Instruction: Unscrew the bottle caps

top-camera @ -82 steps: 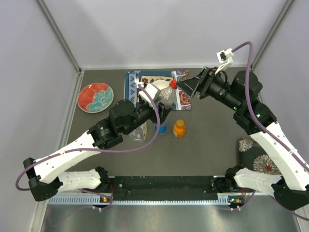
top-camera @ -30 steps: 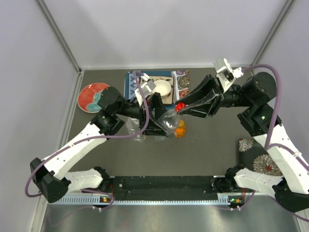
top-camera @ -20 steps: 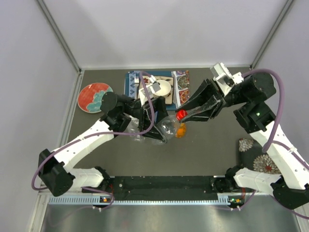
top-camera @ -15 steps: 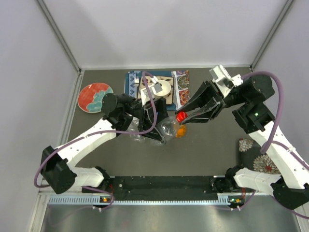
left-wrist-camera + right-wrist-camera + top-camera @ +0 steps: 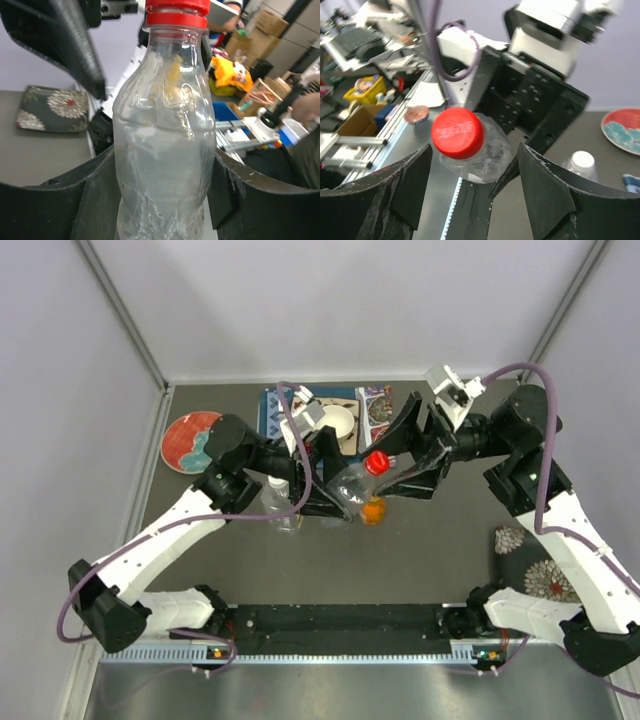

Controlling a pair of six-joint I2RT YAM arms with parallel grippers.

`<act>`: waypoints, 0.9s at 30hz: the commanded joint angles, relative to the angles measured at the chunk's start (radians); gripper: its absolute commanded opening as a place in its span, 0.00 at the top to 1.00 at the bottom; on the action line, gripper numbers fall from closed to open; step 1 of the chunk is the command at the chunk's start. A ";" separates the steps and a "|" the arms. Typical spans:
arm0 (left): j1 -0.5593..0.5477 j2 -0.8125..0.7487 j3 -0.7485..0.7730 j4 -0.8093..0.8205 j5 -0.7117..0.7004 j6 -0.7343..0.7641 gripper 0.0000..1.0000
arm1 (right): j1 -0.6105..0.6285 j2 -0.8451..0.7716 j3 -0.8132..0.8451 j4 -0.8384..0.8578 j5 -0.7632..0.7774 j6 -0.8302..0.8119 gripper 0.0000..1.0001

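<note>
My left gripper [image 5: 335,490] is shut on the slim clear bottle [image 5: 352,483] and holds it tilted above the table, with its red cap [image 5: 377,462] pointing at my right arm. In the left wrist view the bottle [image 5: 165,150] fills the space between the fingers, with the cap [image 5: 176,12] at the top. My right gripper [image 5: 400,460] is open, one jaw on each side of the cap [image 5: 457,132], not touching it. The squat orange bottle [image 5: 372,510] stands just below. The wide clear bottle's white cap [image 5: 278,485] shows to the left. The blue-tinted bottle is hidden.
A white bowl [image 5: 335,422] sits on a patterned mat [image 5: 375,410] at the back. A red patterned plate [image 5: 188,437] lies at the back left. A dark floral dish [image 5: 530,560] lies at the right.
My left gripper carried the red-capped bottle from beside the bowl to the middle and tilted it. My right gripper came to the cap. In the last half second the cap shifted slightly toward the back.
</note>
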 commanded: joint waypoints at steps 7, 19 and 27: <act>-0.029 -0.083 0.101 -0.615 -0.573 0.589 0.71 | -0.033 -0.079 0.128 -0.175 0.561 0.030 0.28; -0.231 -0.109 0.063 -0.663 -1.447 0.755 0.71 | 0.022 -0.079 0.101 -0.363 1.034 0.168 0.30; -0.325 -0.091 0.040 -0.619 -1.687 0.815 0.71 | 0.063 -0.010 0.100 -0.404 1.137 0.191 0.32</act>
